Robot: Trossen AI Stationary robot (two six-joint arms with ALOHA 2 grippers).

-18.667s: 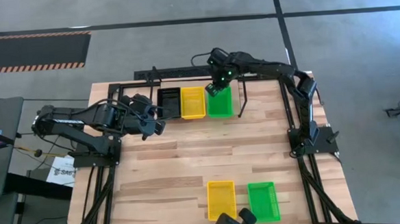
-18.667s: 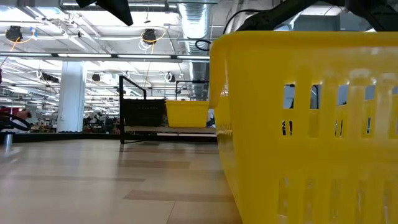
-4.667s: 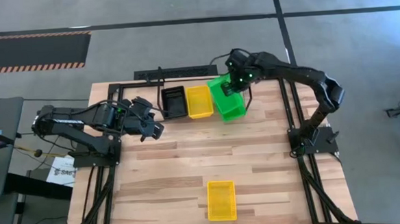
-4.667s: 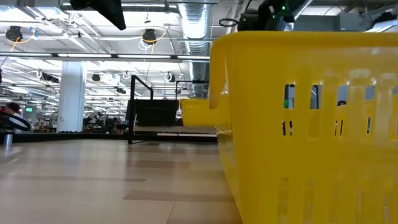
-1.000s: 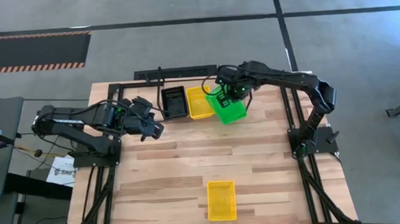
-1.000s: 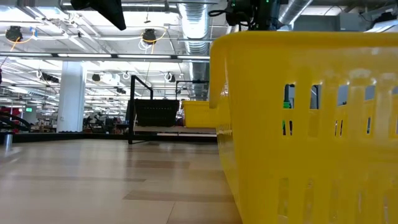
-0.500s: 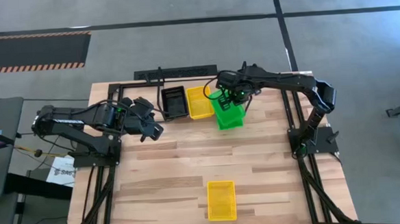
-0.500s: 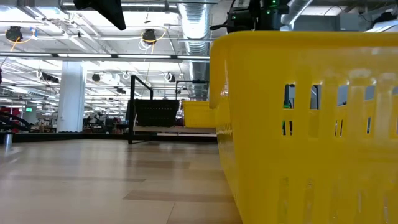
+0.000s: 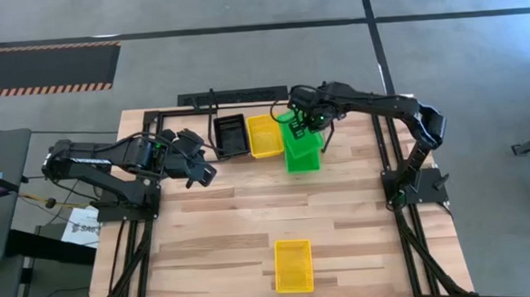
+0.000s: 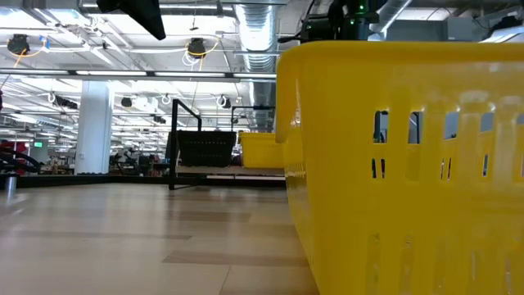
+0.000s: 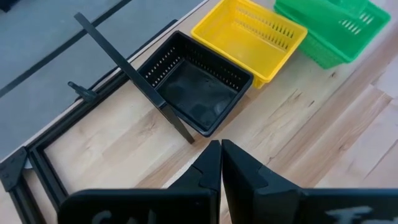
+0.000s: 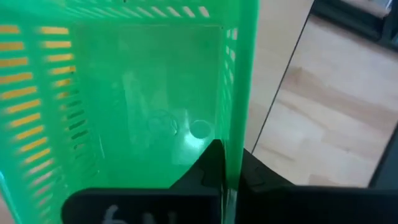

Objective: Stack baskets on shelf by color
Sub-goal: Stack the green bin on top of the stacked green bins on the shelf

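My right gripper [image 9: 309, 119] is shut on a green basket [image 9: 303, 148] at the right end of the shelf [image 9: 177, 126]. The green basket sits a little nearer than a yellow basket [image 9: 264, 136] and a black basket [image 9: 230, 135], which stand side by side on the shelf board. All three also show in the left wrist view: green [image 11: 333, 31], yellow [image 11: 249, 37], black [image 11: 193, 84]. Another yellow basket [image 9: 293, 265] rests on the table near its near edge and fills the low view [image 10: 401, 164]. My left gripper [image 9: 203, 172] is shut and empty, left of the black basket. My right gripper holds the green basket by the rim of its right wall. One finger is inside the basket and one outside. The fingers come from above, pointing down. The basket hangs below them; whether its bottom rests on the second green basket under it cannot be told.
The shelf's black rods run along the table's far edge [image 9: 244, 97], with upright loops at the left end [image 9: 159, 127] and right end [image 9: 326, 132]. A bare stretch of wooden tabletop [image 9: 277, 202] lies between the shelf and the near yellow basket.
My right gripper has turned about with the green basket. The basket stood askew to the shelf a second ago. It is still askew; a second green basket under it lies square with the yellow and black baskets and a little nearer the table's near edge.
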